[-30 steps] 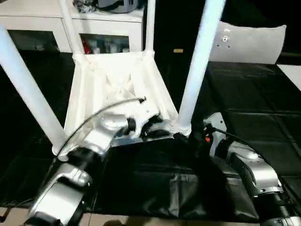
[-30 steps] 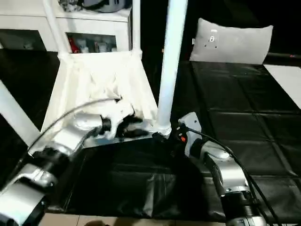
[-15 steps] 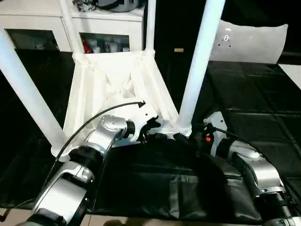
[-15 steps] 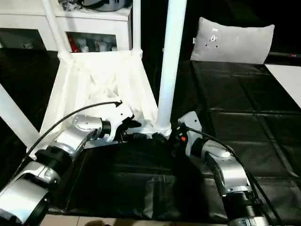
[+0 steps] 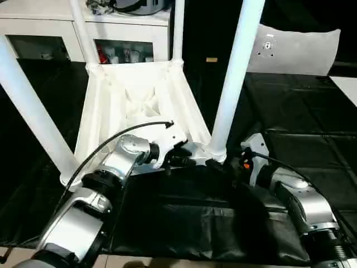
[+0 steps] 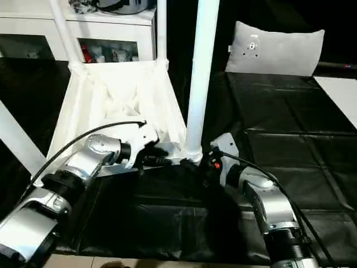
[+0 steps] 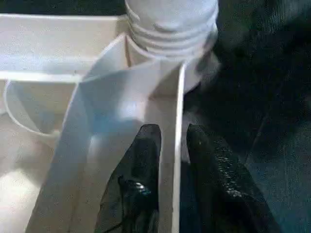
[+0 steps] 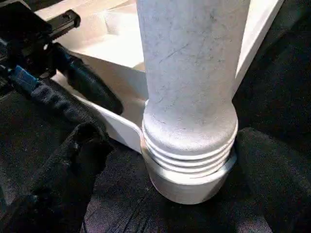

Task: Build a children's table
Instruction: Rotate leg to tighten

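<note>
Fingers (image 7: 141, 160) of our left gripper (image 7: 167, 145) pinch the thin near rim of the tabletop (image 5: 139, 106), one finger inside the rim and one outside, close to the corner socket. Our right gripper (image 8: 160, 165) stands spread wide, a finger on either side of the threaded foot of the near right leg (image 5: 234, 78), where it sits in that socket; we cannot tell whether the pads touch it. The tabletop lies upside down on a black mat (image 5: 301, 134), ribs up, with four white legs rising from its corners. Beyond it stand a white cabinet (image 5: 50, 28) and a grey pillow (image 5: 301, 50).
</note>
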You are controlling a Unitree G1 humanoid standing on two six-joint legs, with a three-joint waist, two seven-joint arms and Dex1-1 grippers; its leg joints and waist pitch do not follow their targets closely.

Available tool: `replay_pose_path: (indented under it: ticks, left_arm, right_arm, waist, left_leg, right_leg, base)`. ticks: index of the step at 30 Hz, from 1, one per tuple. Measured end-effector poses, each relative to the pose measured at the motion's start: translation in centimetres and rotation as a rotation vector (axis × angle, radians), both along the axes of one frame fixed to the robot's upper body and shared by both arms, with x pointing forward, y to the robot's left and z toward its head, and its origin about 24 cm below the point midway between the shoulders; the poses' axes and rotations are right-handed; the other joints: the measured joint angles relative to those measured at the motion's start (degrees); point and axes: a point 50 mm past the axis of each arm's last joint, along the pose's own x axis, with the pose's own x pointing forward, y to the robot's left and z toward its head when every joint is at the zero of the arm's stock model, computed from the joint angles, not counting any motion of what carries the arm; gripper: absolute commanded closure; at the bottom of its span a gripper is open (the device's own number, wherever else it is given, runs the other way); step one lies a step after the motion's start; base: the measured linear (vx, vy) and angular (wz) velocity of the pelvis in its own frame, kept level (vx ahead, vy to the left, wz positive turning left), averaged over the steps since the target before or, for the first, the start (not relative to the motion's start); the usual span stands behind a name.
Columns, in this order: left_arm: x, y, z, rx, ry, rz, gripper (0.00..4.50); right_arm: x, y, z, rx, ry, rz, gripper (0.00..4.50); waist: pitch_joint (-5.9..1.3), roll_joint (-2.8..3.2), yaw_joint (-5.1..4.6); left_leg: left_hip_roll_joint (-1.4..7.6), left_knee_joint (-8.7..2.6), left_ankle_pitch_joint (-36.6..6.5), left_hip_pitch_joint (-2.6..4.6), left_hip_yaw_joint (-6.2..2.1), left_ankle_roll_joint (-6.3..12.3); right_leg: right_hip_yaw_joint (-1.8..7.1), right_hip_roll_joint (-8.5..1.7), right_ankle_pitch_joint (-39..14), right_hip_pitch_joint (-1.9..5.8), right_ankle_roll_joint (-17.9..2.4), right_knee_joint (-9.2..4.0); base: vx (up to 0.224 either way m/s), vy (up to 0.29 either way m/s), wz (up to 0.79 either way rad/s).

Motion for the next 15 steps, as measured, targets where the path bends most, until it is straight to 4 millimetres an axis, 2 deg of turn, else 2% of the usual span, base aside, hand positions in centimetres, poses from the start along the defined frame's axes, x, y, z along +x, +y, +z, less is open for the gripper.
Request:
replay_pose_path:
  ticks: [3, 9, 15]
  left_arm:
    - [0.00, -0.03, -0.03, 0.017, -0.004, -0.007, 3.86]
    - [0.06, 0.11, -0.01, 0.003, 0.007, -0.001, 4.46]
    - [0.03, 0.17, 0.00, 0.000, 0.011, -0.008, 4.46]
  right_arm:
    - [0.00, 0.03, -0.02, -0.003, 0.000, 0.000, 0.00]
    - [-0.01, 0.09, -0.04, -0.003, 0.001, 0.002, 0.00]
    - [-0.02, 0.15, -0.05, -0.001, 0.001, 0.004, 0.00]
  waist:
    - [-0.05, 0.08, -0.02]
    - [-0.09, 0.13, -0.09]
    - [-0.11, 0.17, -0.18]
  left_leg:
    - [0.00, 0.00, 0.0, 0.02, 0.00, 0.00]
    - [0.00, 0.00, 0.0, 0.03, 0.00, -0.01]
    - [0.00, 0.00, 0.0, 0.03, 0.00, -0.01]
  right_leg:
    - [0.00, 0.00, 0.0, 0.02, 0.0, 0.02]
    - [0.00, 0.00, 0.0, 0.02, 0.0, 0.01]
    - [0.00, 0.00, 0.0, 0.02, 0.0, 0.01]
  base:
    - [0.000, 0.000, 0.00]
    - [0.000, 0.000, 0.00]
    - [0.000, 0.000, 0.00]
